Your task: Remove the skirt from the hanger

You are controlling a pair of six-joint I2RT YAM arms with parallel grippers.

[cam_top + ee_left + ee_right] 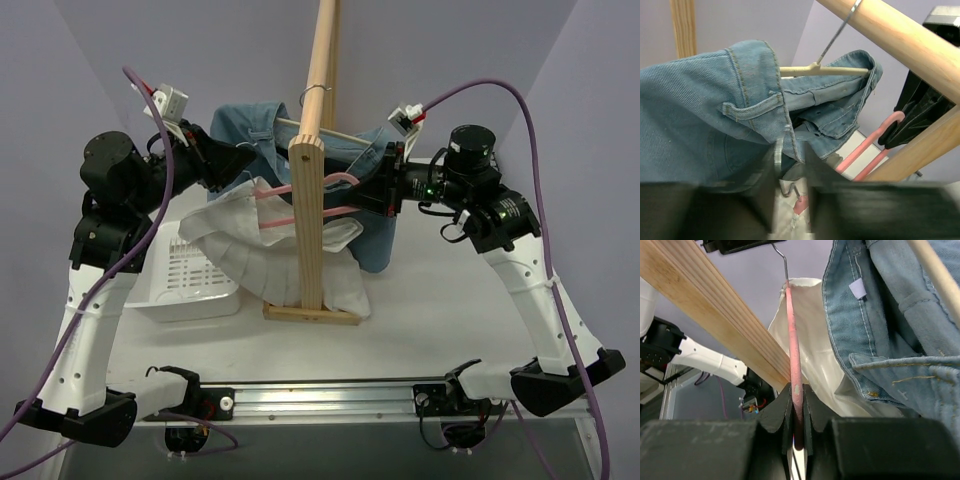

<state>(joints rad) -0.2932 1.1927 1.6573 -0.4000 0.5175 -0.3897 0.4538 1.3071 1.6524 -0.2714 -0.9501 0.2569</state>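
The pink hanger (278, 189) hangs level beside the wooden post, with the white pleated skirt (250, 250) draped under it and down to the table. My right gripper (372, 185) is shut on the hanger's right end, and the right wrist view shows the pink bar (792, 340) pinched between the jaws (797, 390), with the skirt (810, 340) behind it. My left gripper (250, 160) sits at the hanger's left part, against the denim. In the left wrist view its fingers (792, 150) stand a little apart, with white skirt fabric (785, 200) and the hanger's neck between them. The hanger's arms (865, 147) show at the right.
A blue denim garment (250, 125) hangs on an off-white hanger (830, 71) from the wooden pole (325, 60), right behind the skirt. The rack's upright post (310, 230) stands between the two grippers. A white slotted basket (190, 280) sits on the table at the left.
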